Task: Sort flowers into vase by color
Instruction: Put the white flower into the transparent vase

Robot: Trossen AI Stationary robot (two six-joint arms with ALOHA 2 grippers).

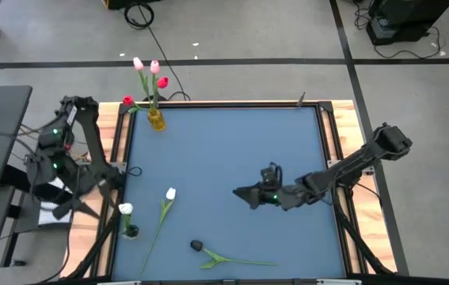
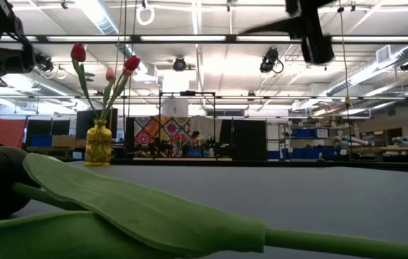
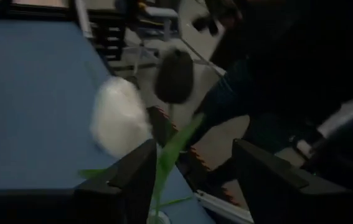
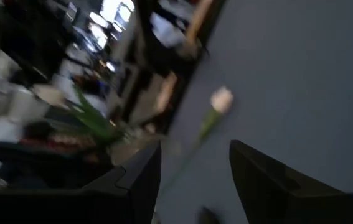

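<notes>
From above, the right gripper (image 1: 244,193) hangs mid-desk with its fingers spread and nothing between them. The loose white tulip (image 1: 170,194) lies on the blue desk (image 1: 224,142) at its 9 o'clock, nearest of the flowers still to sort. Its bud points toward 12 and its thin green stem runs away toward 7, so the long axis sits across the gripper's line of approach. In my judgement the right arm is well placed for it, though the left is about as near.

The loose black tulip (image 1: 196,246) lies at the gripper's 7 to 8 o'clock, bud toward 9, stem toward 3.

The left gripper (image 3: 192,171), fingers spread, hovers at the desk's left edge over a small clear vase (image 1: 130,231) holding a white and a black tulip (image 1: 125,209).

Farthest off, at 11 o'clock, a yellow vase (image 1: 156,119) holds pink and red tulips (image 1: 149,70).
</notes>
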